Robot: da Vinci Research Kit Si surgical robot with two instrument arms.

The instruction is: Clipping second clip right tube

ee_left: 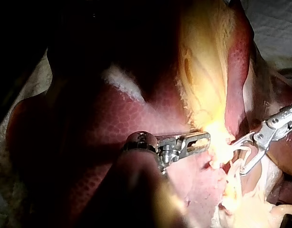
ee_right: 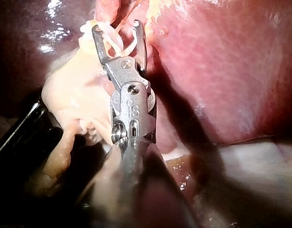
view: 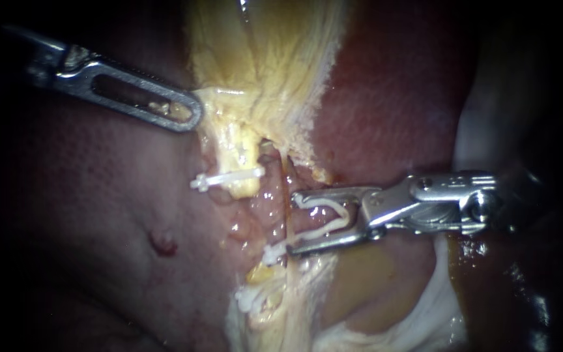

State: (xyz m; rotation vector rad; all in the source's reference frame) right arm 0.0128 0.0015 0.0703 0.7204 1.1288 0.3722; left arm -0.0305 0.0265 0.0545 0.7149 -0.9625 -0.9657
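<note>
My right instrument (view: 292, 221) comes in from the right, its jaws standing wide apart with an open white clip (view: 324, 218) seated between them. The jaws straddle the thin right tube (view: 287, 186), and the clip's far end pokes out past the lower jaw. In the right wrist view the same jaws (ee_right: 116, 28) hold the clip (ee_right: 118, 43) against pale tissue. A closed white clip (view: 226, 178) sits across the yellow left tube. My left instrument (view: 190, 114) is shut on the yellow gallbladder tissue (view: 262, 65) and holds it up; it also shows in the left wrist view (ee_left: 206, 141).
Reddish liver (view: 392, 98) lies to the right of the gallbladder, and pinker liver (view: 86, 215) to the left. Another bit of white clip (view: 250, 300) shows lower on the tissue strand. Pale fatty tissue (view: 425, 313) spreads below my right instrument.
</note>
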